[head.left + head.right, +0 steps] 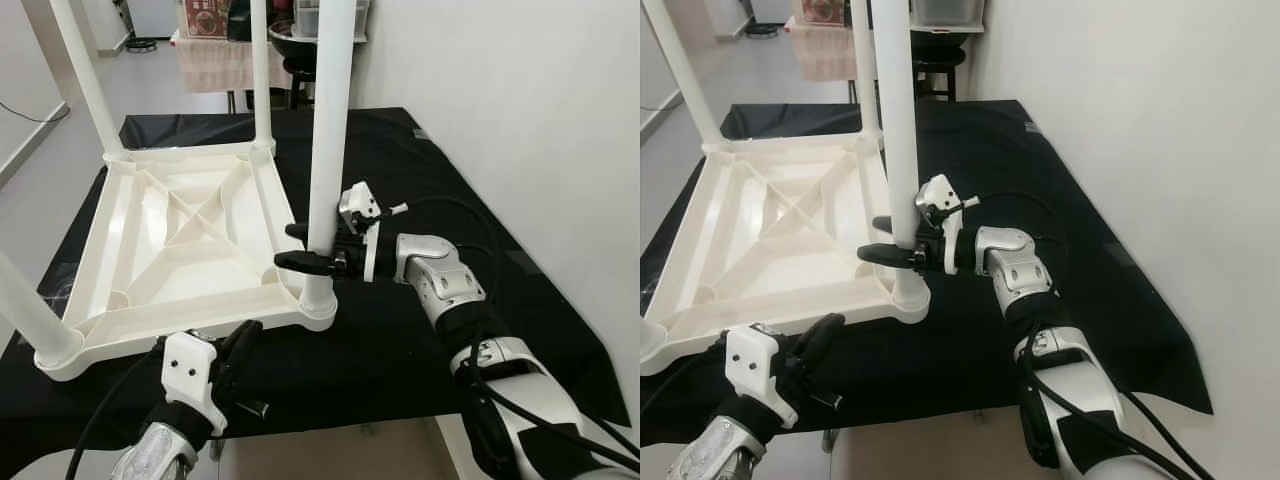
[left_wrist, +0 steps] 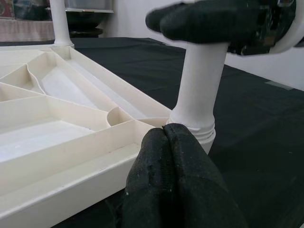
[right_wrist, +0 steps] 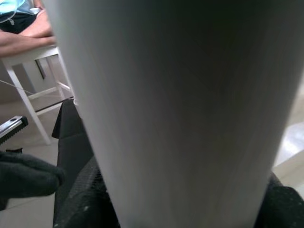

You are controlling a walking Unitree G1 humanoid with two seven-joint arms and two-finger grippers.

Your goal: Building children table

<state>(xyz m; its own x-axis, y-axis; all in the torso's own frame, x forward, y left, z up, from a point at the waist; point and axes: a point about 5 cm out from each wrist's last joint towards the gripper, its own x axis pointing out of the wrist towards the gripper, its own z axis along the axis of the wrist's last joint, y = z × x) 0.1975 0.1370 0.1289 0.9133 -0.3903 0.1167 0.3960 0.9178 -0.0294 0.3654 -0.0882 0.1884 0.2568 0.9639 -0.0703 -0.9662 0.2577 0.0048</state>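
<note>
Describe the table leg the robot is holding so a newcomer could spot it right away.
On the black cloth lies an upturned white tabletop with a leg at each corner. The held leg stands at the near right corner; alone among them, it has the right gripper around it.

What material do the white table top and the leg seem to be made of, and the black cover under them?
The table top looks like moulded plastic, smooth and slightly glossy: its underside shows thin cast ribs. The leg held by the right hand looks the same plastic. The black cover seems a matte cloth, with soft creases.
</note>
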